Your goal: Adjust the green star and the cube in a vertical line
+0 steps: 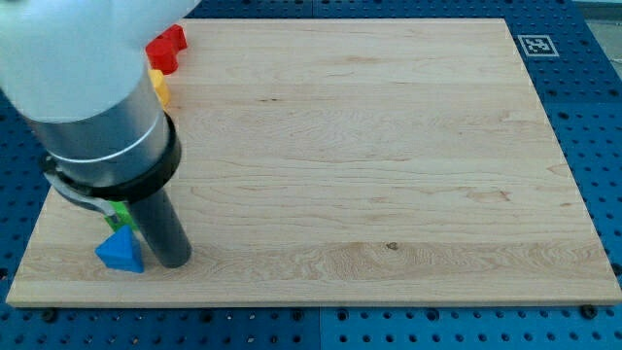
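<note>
Viewing one camera only. No claw on this rig, so no open-or-clamped state to log; my tip [173,262] rests on the wooden board [389,146], just off the right side of a blue block [120,253], shape unclear. Green star [120,211] shows as a sliver just above it, mostly hidden by the rod. Red block [166,49] and yellow block [158,89] sit at upper left. Judgement: blocks light, rigid, likely slide easily; push flat faces. No containers present.

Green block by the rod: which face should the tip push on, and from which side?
No claw here, so it's push only. The green block is mostly hidden behind the rod, just above the blue block. My tip sits right of the blue one. Probably contact its right edge, coming from the view's right; its shape can't be made out.
</note>
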